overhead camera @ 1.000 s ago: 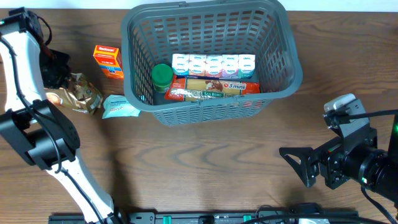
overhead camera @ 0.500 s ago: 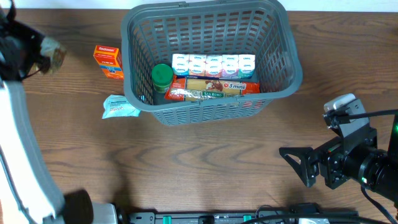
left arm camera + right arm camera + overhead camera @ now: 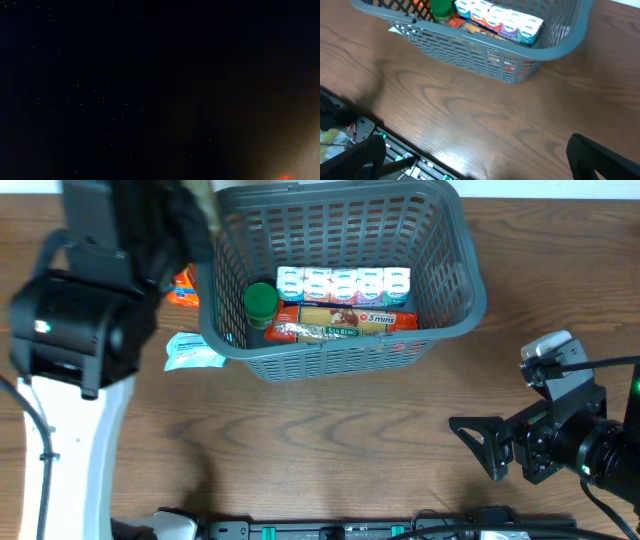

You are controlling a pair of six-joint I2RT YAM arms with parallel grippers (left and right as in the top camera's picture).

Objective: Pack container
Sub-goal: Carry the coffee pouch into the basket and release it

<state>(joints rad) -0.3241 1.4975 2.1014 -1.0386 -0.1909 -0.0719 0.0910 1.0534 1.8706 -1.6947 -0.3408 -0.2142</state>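
Note:
The dark grey slotted container (image 3: 470, 290) stands at the back middle of the table and also shows in the right wrist view (image 3: 470, 47). It holds a green-lidded jar (image 3: 262, 300), a row of small white cartons (image 3: 345, 283) and a pasta packet (image 3: 340, 323). My left gripper (image 3: 185, 220) is raised high by the container's back left corner. Only a tan scrap of the brown snack bag (image 3: 203, 188) shows at it. The left wrist view is almost black. My right gripper (image 3: 490, 448) is open and empty, held high at the front right.
An orange box (image 3: 180, 285) lies left of the container, partly hidden by my left arm. A teal and white sachet (image 3: 190, 352) lies by the container's front left corner. A black rail with cables (image 3: 395, 155) runs along the table's front edge.
My left arm has lifted the brown snack bag off the table and swung it up and right towards the container's back left corner. The right arm has not moved.

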